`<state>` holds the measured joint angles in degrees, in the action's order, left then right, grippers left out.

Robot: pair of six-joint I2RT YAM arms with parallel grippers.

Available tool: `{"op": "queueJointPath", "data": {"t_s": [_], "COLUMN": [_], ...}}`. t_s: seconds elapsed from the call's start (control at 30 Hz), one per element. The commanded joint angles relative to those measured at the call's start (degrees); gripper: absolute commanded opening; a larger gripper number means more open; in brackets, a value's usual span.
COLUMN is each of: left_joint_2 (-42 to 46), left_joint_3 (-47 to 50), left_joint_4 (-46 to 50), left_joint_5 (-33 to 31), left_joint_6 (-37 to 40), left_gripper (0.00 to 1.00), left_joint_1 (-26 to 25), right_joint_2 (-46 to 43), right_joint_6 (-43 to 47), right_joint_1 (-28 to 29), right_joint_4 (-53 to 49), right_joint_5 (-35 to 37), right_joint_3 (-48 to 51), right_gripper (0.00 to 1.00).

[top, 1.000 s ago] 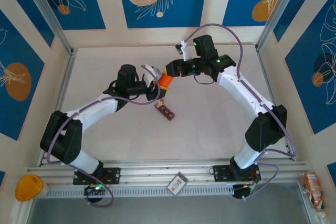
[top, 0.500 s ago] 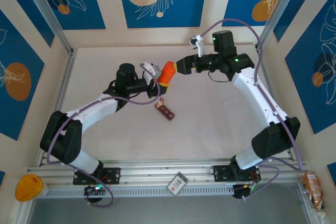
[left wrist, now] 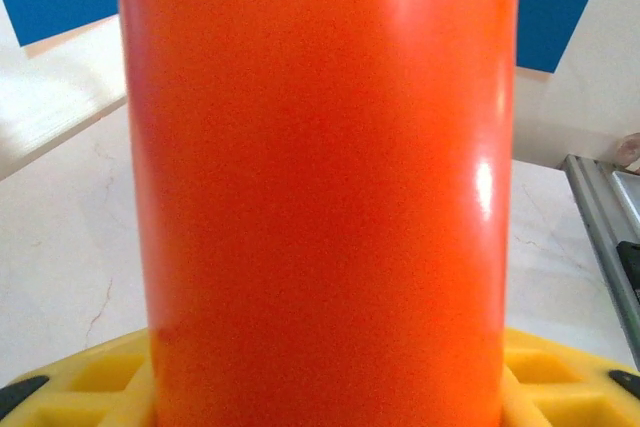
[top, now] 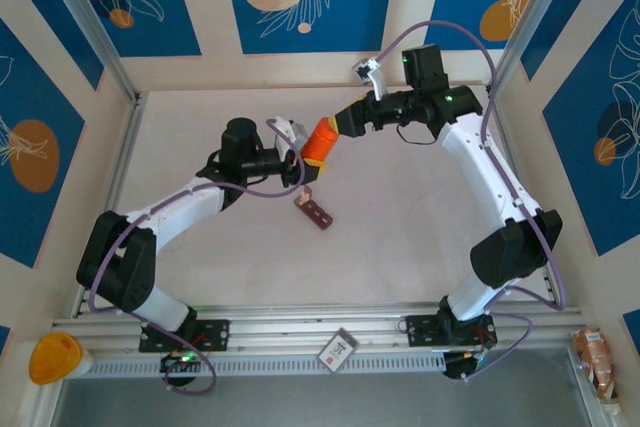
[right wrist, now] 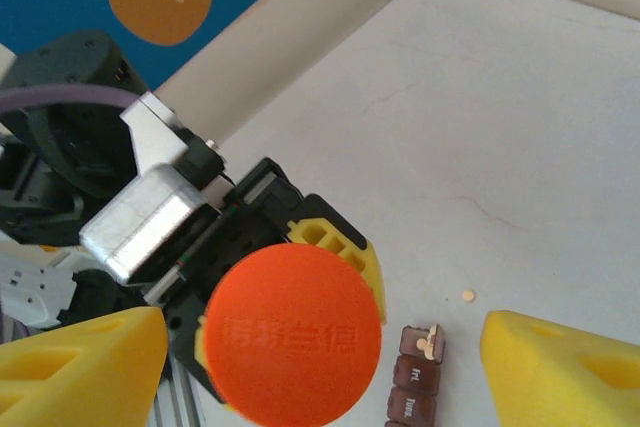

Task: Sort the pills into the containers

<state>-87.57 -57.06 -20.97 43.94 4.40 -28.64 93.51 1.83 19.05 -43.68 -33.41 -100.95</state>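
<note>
Blue-and-cream leaf panels wall in a pale tabletop (top: 400, 237) with the two arms reaching toward its middle. Left jaws are clenched on the lower part of an orange bottle (top: 319, 140), holding it off the surface and tilted so its top leans far and right. In the left wrist view the bottle's smooth side rises between two yellow fingers (left wrist: 560, 382) at the bottom edge.

Right jaws stand released just beyond the bottle's top. Seen from the right wrist, their yellow fingers (right wrist: 85, 362) are spread wide on either side of the round orange cap (right wrist: 293, 337) and do not touch it.

Containers (top: 315, 212) — a dark reddish-brown strip of four joined compartments — lie at a slant on the tabletop, just near of the bottle and apart from both jaws. One pale pill (right wrist: 431, 340) sits at the strip's end compartment nearest the bottle; whether it lies inside cannot be told. Another small pill (right wrist: 468, 296) rests loose on the tabletop beside that end.
</note>
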Motion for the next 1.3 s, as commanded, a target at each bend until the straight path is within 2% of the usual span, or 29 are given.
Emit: {"op": "queueJointPath", "data": {"t_s": [0.0, 0.17, 0.27, 0.37, 0.47, 0.63, 0.83, 0.93, 1.07, 1.27], "left_joint_2": [-0.01, 0.12, 0.21, 0.38, 0.55, 0.95, 2.8, 3.02, 2.52, 1.26], "left_joint_3": [-2.25, -2.25, -2.14, -2.13, -2.11, -2.14, 0.25, 0.76, 1.16, 1.42], "left_joint_4": [-1.09, -0.9, -0.82, -0.83, -0.83, -0.88, -4.6, -5.35, -6.47, -7.03], "left_joint_5": [2.8, 2.9, 2.97, 2.95, 2.69, -1.05, -14.0, -18.3, -20.81, -20.4], "left_joint_6": [-0.8, -0.72, -0.72, -0.71, -0.71, -0.18, 3.12, 5.17, 6.21, 5.63], "left_gripper": [0.0, 0.0, 0.0, 0.0, 0.0, 0.0, 0.0, 0.0, 0.0, 0.0], "left_joint_1": [0.05, 0.07, 0.01, -0.01, 0.02, -0.2, -2.4, -3.92, -5.35, -5.64], "right_joint_2": [1.07, 2.04, 2.51, 2.99, 3.12, 2.2, 0.49, -0.76, -1.05, 0.13], "right_joint_6": [2.76, 2.66, 2.52, 2.32, 1.55, -6.11, -21.44, -27.49, -32.4, -33.51], "right_joint_1": [1.25, 1.67, 1.94, 2.17, 2.46, 3.5, 5.35, 6.83, 8.62, 9.16], "right_joint_4": [-3.72, -3.87, -4.01, -4.35, -4.15, -0.79, 7.11, 11.97, 14.7, 13.66], "right_joint_5": [-0.51, -0.69, -0.95, -1.04, -0.92, 3.79, 12.24, 16.45, 20.19, 20.31], "right_joint_3": [-1.97, -2.06, -2.24, -2.41, -1.92, 1.82, 9.98, 14.73, 17.48, 15.47], "right_gripper": [0.8, 0.72, 0.61, 0.46, 0.4, 0.38, 0.39, 0.39, 0.38, 0.39]}}
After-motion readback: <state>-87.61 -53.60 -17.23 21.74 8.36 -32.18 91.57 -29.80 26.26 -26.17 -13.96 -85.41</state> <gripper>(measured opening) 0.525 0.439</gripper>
